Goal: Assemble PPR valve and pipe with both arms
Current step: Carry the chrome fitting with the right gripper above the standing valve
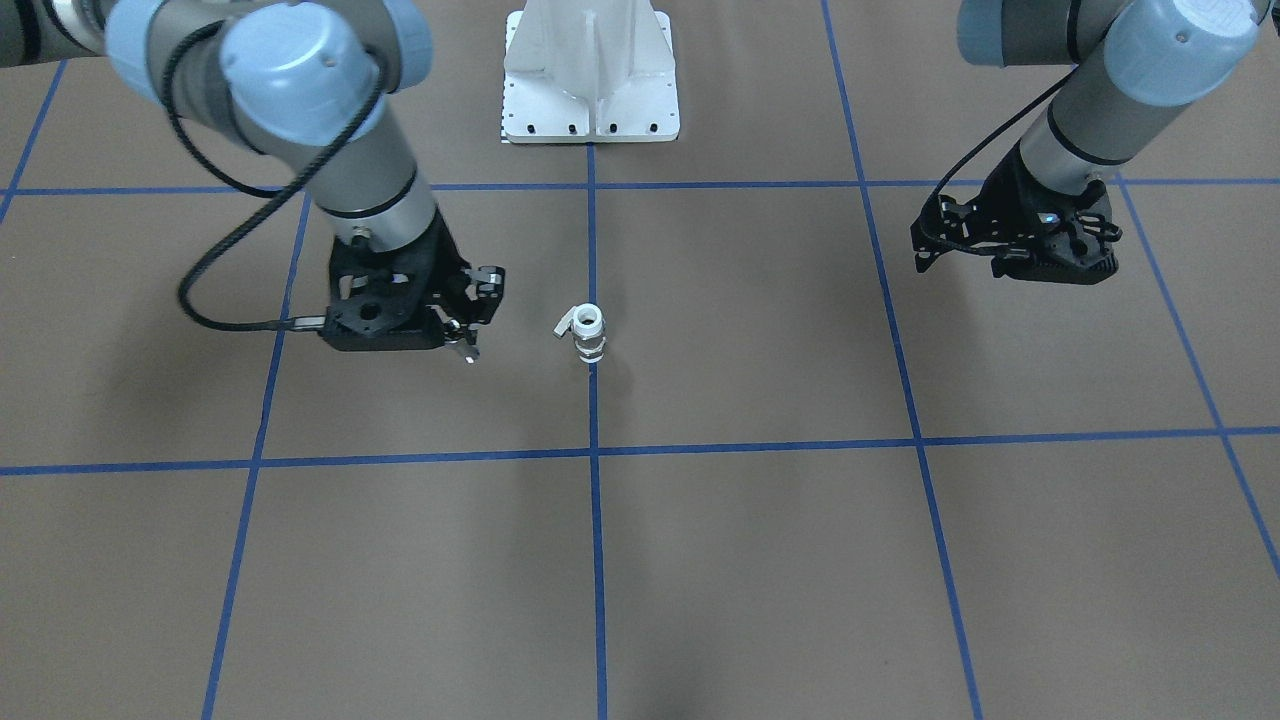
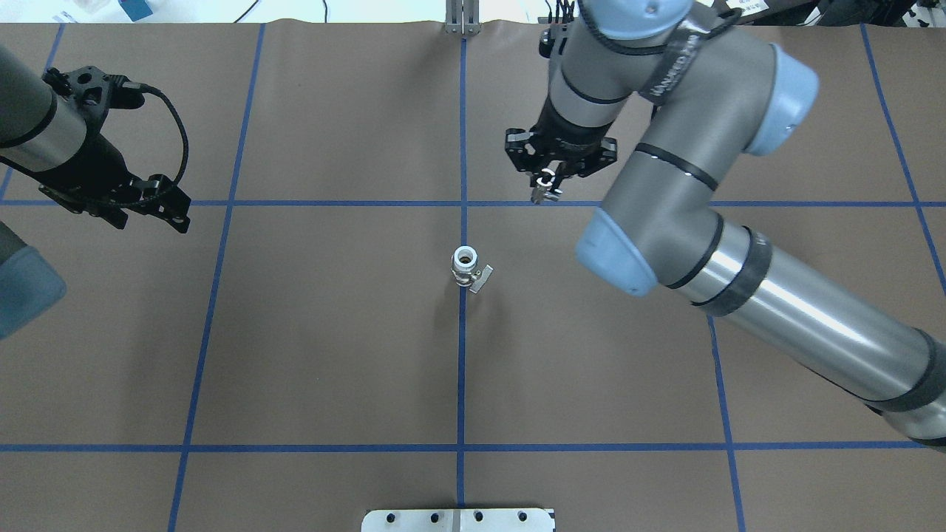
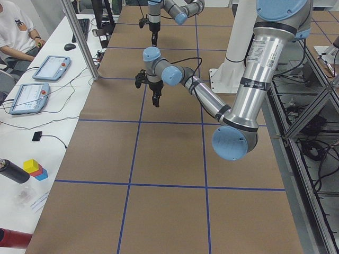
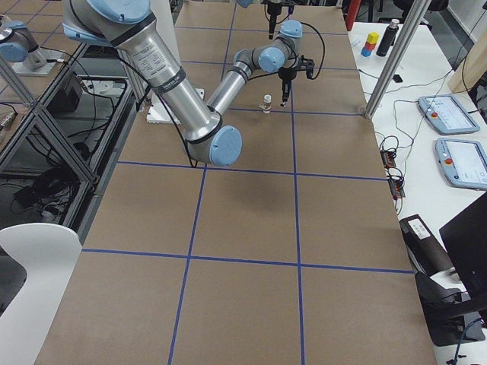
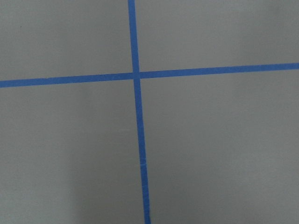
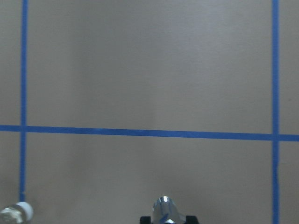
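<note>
1. Silver-grey pipe [image 2: 545, 193] is pinched between the right gripper's [image 2: 548, 185] fingers. Its short end sticks out below the tips, held off the brown table [image 2: 332, 347].
2. PPR valve [image 2: 466, 266] stands upright on the table, on a blue tape line [image 2: 462, 369] near the middle. Nothing touches it.
3. Valve is near the right gripper but clearly apart, closer to the robot base and offset toward the left arm's side.
4. Right wrist view: pipe's shiny rounded tip [image 6: 163, 209] sits at bottom centre, valve [image 6: 16, 214] is cut off in the bottom-left corner.
5. Valve look: white plastic body, open round top, dark metal band around the middle, small white lever sticking out sideways.
6. Left gripper [image 2: 148, 203] hangs well apart from the valve, out at the table's left side. Its fingers are wide open. Left wrist view shows only a tape crossing.
</note>
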Robot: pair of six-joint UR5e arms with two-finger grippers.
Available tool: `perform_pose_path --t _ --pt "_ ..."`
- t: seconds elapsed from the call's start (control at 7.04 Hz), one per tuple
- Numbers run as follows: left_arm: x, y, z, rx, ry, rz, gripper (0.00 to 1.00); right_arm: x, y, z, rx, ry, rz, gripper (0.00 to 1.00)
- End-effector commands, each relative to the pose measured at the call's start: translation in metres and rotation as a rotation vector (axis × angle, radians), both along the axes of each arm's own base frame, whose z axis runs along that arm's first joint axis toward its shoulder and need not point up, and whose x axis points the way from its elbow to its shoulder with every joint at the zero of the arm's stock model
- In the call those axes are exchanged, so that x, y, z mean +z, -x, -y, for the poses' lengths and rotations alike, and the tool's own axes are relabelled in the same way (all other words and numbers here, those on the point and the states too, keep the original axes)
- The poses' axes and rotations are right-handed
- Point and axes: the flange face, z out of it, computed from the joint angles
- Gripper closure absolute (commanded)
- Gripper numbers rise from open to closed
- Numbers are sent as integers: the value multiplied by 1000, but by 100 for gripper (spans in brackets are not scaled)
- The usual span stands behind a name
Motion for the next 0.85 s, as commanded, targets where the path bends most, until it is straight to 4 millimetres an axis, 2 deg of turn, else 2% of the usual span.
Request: perform_pose_path --t 0.0,0.43,0.71 --pt "11 -2 4 12 -4 7 10 -48 51 -15 4 29 4 100" --pt "12 -2 5 11 -2 8 10 -43 84 -44 -36 16 -22 100" --pt "11 -3 5 11 -2 7 10 -37 96 -52 -48 17 -37 100"
